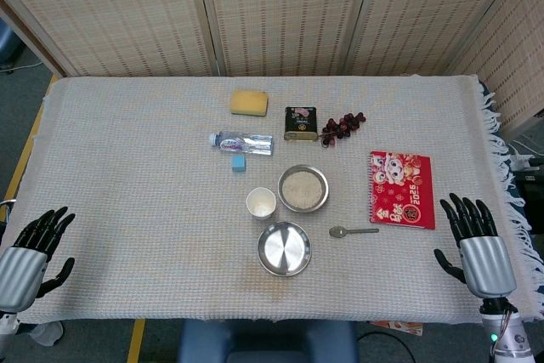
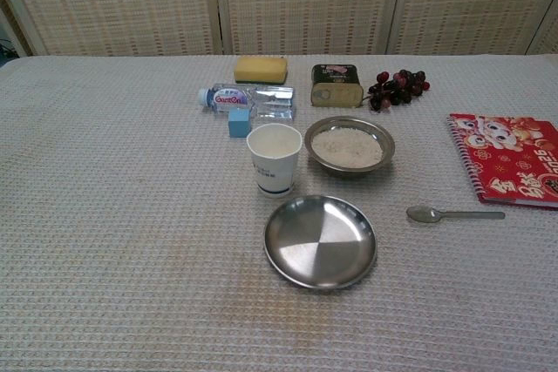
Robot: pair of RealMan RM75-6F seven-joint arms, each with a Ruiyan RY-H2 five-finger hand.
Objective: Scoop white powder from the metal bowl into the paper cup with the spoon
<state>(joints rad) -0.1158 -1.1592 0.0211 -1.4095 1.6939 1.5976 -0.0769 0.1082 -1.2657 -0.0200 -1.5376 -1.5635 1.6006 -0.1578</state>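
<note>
A metal bowl (image 1: pixel 303 189) (image 2: pixel 349 145) filled with white powder sits near the table's middle. Just left of it stands a white paper cup (image 1: pixel 261 203) (image 2: pixel 274 158), upright. A metal spoon (image 1: pixel 353 231) (image 2: pixel 453 213) lies flat on the cloth to the right, its bowl pointing left. My left hand (image 1: pixel 34 248) hangs open at the table's near left edge. My right hand (image 1: pixel 474 240) is open at the near right edge, well right of the spoon. Neither hand shows in the chest view.
An empty metal plate (image 1: pixel 285 248) (image 2: pixel 320 240) lies in front of the cup. A red notebook (image 1: pixel 400 189) lies at the right. Behind are a water bottle (image 1: pixel 242 142), blue block (image 1: pixel 239 163), yellow sponge (image 1: pixel 249 102), tin can (image 1: pixel 300 123) and grapes (image 1: pixel 342 125).
</note>
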